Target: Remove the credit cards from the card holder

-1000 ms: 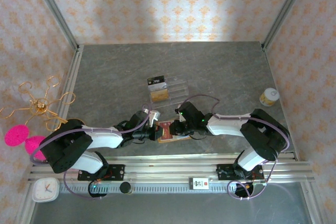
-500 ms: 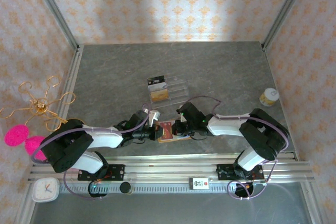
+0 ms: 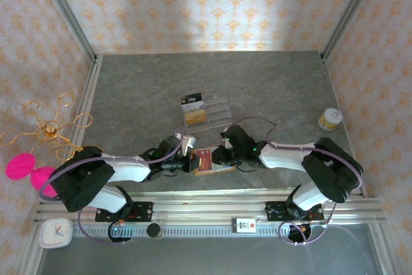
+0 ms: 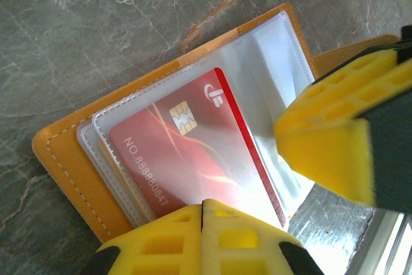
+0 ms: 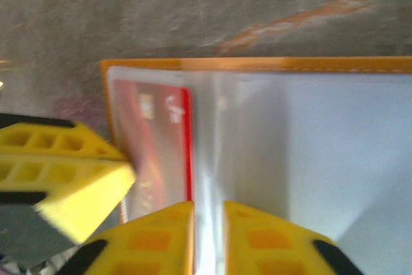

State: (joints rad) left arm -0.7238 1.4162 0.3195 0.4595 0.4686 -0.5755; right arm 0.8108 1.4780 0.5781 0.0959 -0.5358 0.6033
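Near the worktop's front edge, centre, wallet (image 3: 205, 161) lies open, red card (image 4: 193, 152) inside a sleeve (image 5: 290, 146). Left gripper (image 4: 203, 214) is fully closed at the wallet's edge, likely pinning it. Right gripper (image 5: 207, 223) jaws sit narrow around the sleeve, probably to spread it; actual grip unclear.

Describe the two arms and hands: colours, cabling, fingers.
The left arm and right arm: white shells, black joints and bases, a thin purple cable looping along each. The left hand and right hand have dark bodies; fingers are yellow, moulded with square pockets.
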